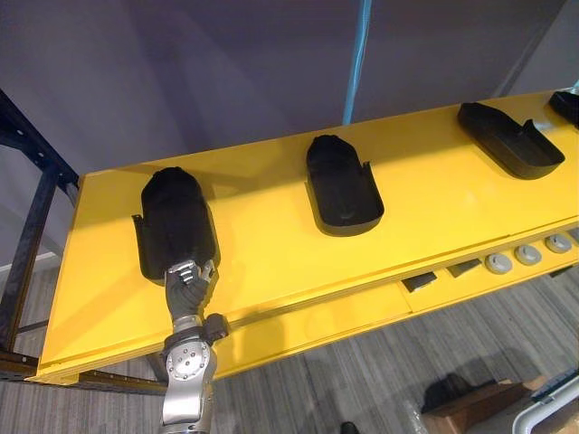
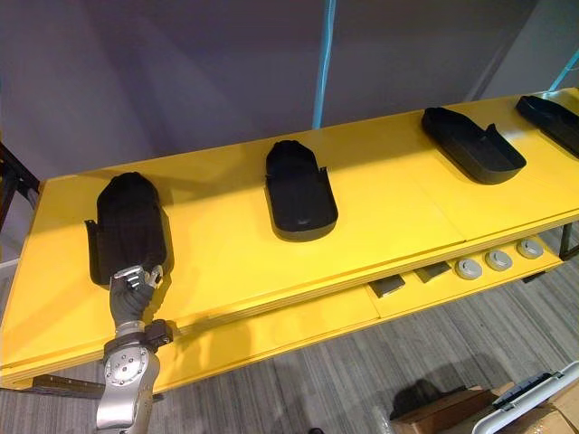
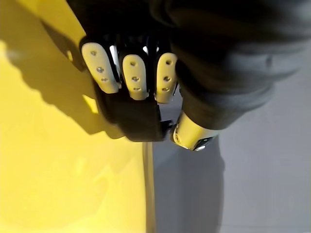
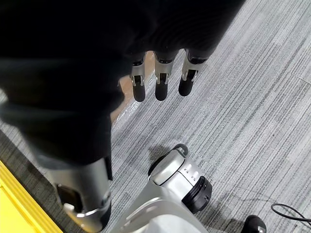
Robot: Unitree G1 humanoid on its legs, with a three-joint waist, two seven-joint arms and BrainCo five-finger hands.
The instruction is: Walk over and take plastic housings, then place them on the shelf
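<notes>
- A yellow shelf [image 1: 271,262] is seen from above, with black plastic housings laid along it, well apart from one another.
- The left housing [image 1: 174,217] lies at the shelf's left end, hollow side up, its near end close to the shelf's front edge.
- That near end is gripped by the left hand [image 1: 188,285]: the fingers [image 3: 133,75] are curled over the housing's rim, and the thumb is pressed in from beneath.
- The middle housing [image 1: 339,185] is set hollow side up at the shelf's centre, untouched.
- The right housing [image 1: 507,136] lies hollow side up toward the shelf's right end. Part of a fourth housing [image 1: 565,104] is seen at the far right corner.
- Three grey discs [image 1: 527,254] are lined up on a lower ledge under the shelf's front edge, toward its right end.
- The right hand [image 4: 160,80] is hung over the grey floor [image 4: 252,97] off the shelf, fingers loosely straight, nothing held.
</notes>
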